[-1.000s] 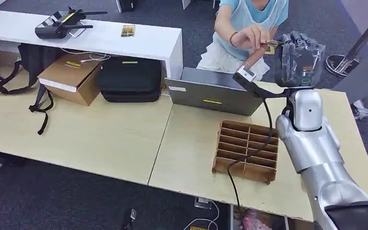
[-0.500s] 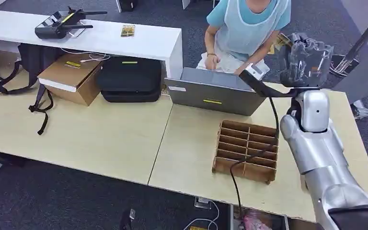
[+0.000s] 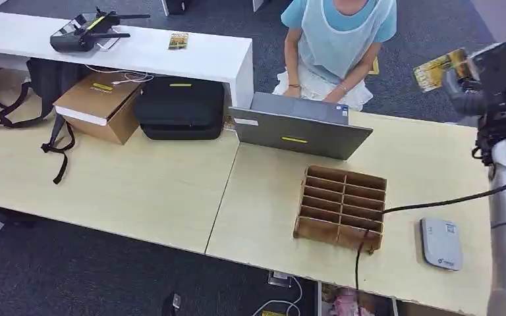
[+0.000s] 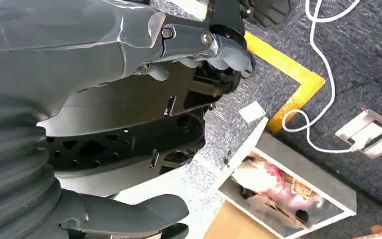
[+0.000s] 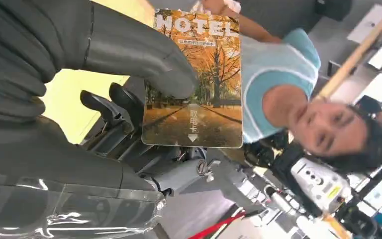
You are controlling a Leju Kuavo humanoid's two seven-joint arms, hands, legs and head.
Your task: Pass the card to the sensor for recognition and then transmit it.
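Hotel card (image 5: 194, 79) now held by right hand (image 3: 484, 79), swung to upper right of frame since handover; sensor (image 3: 441, 243) on tabletop (image 3: 138, 184) lower right, scan pending. Left hand (image 4: 129, 124) empty, fingers curled.

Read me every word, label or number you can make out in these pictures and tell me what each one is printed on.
"HOTEL": large white letters on the card held by the right hand.
Smaller lines under "HOTEL" on the card: too small to read; vertical characters above an arrow: "取电卡".
Yellow stickers on the laptop, black case and cardboard box: unreadable.
Marks on the grey sensor: too small.
Second card on the white counter: blurred.
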